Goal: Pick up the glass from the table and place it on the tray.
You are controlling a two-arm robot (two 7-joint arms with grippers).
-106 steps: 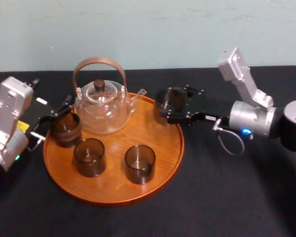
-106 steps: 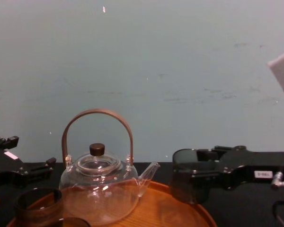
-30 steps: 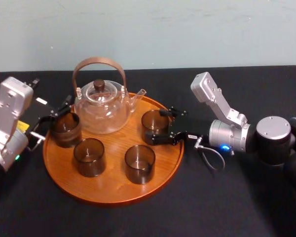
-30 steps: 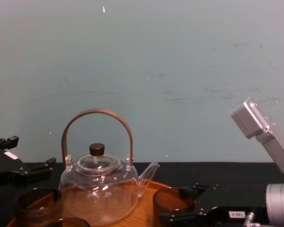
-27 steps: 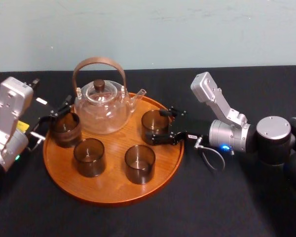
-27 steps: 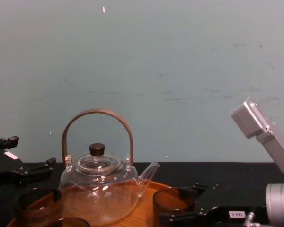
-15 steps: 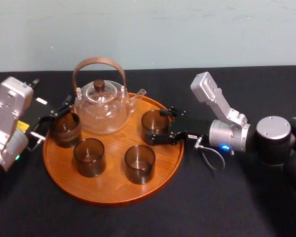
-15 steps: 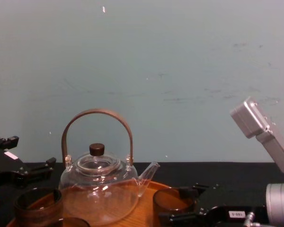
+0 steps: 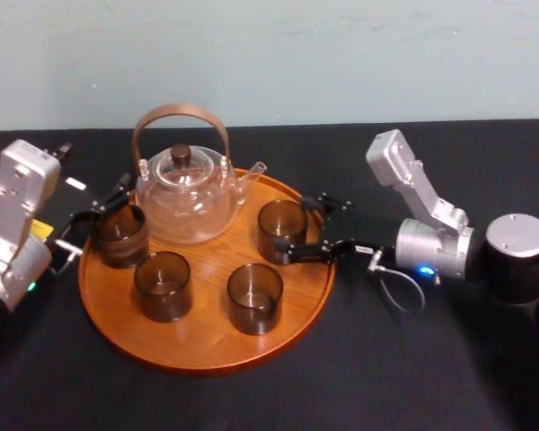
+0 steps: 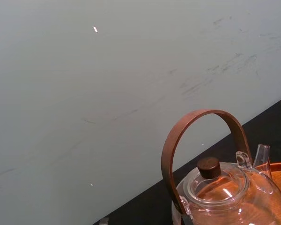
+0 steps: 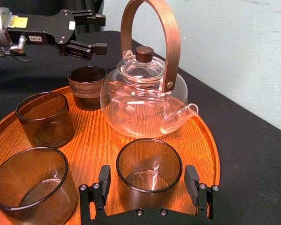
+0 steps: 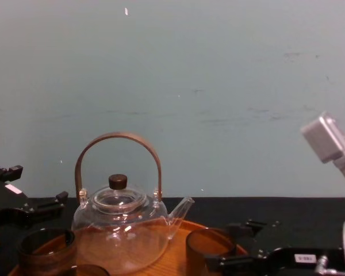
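Note:
The glass (image 9: 281, 229) is a short smoky-brown tumbler standing upright on the right part of the round wooden tray (image 9: 207, 346). My right gripper (image 9: 292, 224) reaches in from the right, low over the tray rim, and is open. In the right wrist view its fingertips (image 11: 104, 174) flank the near half of the glass (image 11: 149, 171) with small gaps on both sides. My left gripper (image 9: 99, 214) is open at the tray's left edge, beside a darker ribbed cup (image 9: 119, 235). In the chest view the glass (image 12: 210, 250) stands right of the teapot spout.
A clear glass teapot (image 9: 184, 193) with an arched brown handle stands at the back of the tray. Two more brown tumblers (image 9: 163, 285) (image 9: 254, 296) stand on the front half. Black cloth covers the table (image 9: 413, 359) around the tray.
The right gripper lowered the glass from the air onto the tray and let go of it. In the last half second it drew back a little to the right; the glass stayed put.

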